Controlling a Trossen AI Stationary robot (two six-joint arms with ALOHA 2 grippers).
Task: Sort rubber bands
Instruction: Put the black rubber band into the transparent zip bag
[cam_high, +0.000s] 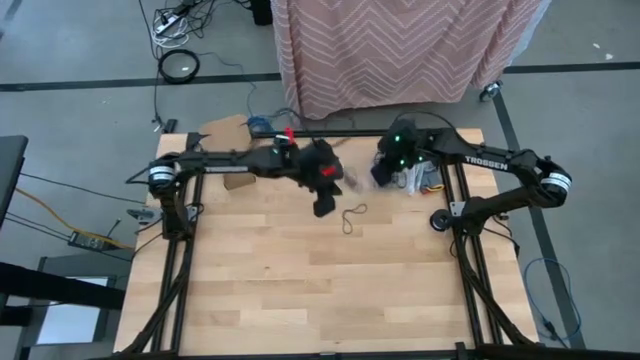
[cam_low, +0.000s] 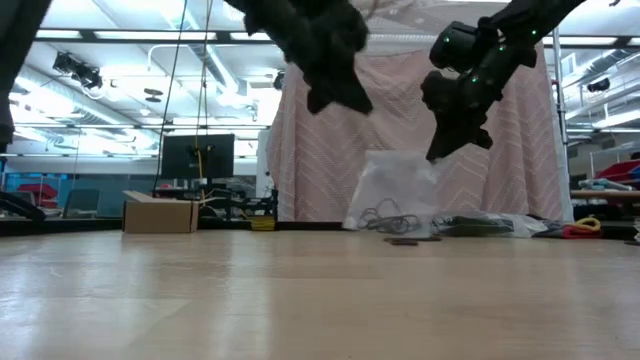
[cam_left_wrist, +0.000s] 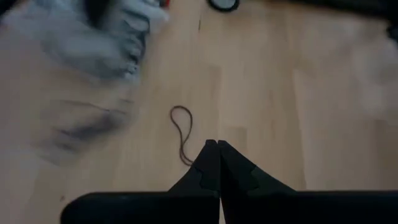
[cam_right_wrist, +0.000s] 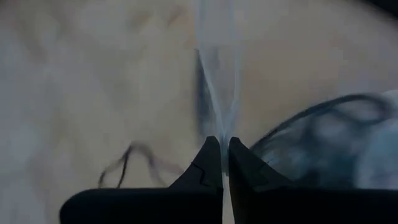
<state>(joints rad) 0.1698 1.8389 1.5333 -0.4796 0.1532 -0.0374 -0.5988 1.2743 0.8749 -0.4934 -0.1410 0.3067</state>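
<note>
Left arm reaches in from left rear edge, extended toward table centre; left gripper (cam_high: 323, 205) raised above surface, fingers (cam_left_wrist: 208, 163) pressed together, nothing between them. Right arm bent in from right side, elbow out, wrist at rear centre; right gripper (cam_high: 383, 172) raised, pointing down, fingers (cam_right_wrist: 209, 158) closed, pinching thin clear film

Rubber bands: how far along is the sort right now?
Barely started; no sorted groups show on the wooden table. One dark thin rubber band loop lies loose on the wood, just ahead of the shut left gripper, which holds nothing. The right gripper is shut on the clear crinkly plastic bag, lifting it at the table's far edge. Sorting the bands by colour is all still left.
</note>
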